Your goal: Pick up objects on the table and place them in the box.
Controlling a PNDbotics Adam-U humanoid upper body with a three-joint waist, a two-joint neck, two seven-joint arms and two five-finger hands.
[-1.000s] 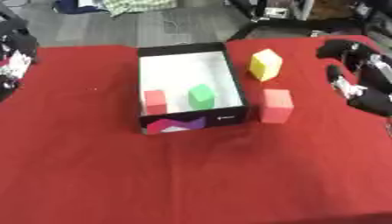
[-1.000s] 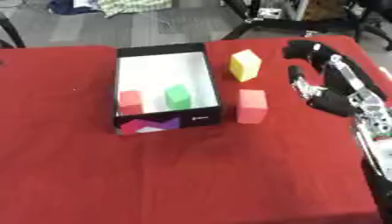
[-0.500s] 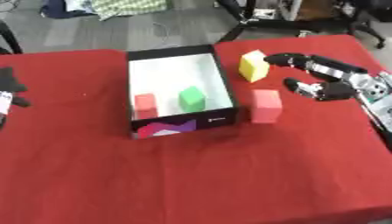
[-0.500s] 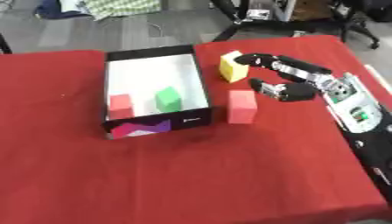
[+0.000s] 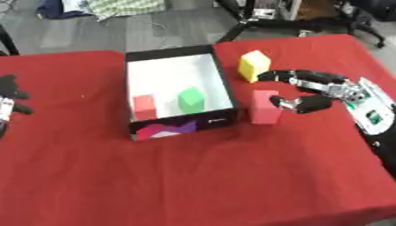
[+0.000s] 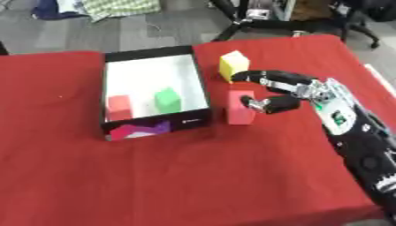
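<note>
Left eye: our right robot hand (image 5: 321,90) reaches in, fingers spread and grasping nothing, thumb beside the red block (image 5: 264,107) on the counter (image 5: 193,176). The yellow block (image 5: 253,65) sits just past the box (image 5: 222,84). Our left robot hand (image 5: 9,92) shows at the edge, released.

Right eye: inside the box a green block (image 6: 166,99) and another red one (image 6: 118,106).

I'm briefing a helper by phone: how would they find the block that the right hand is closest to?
Find the black-walled box on the red tablecloth. Just outside its right wall stands the red rectangular block, nearer the camera than the yellow block and beside the right hand.
</note>
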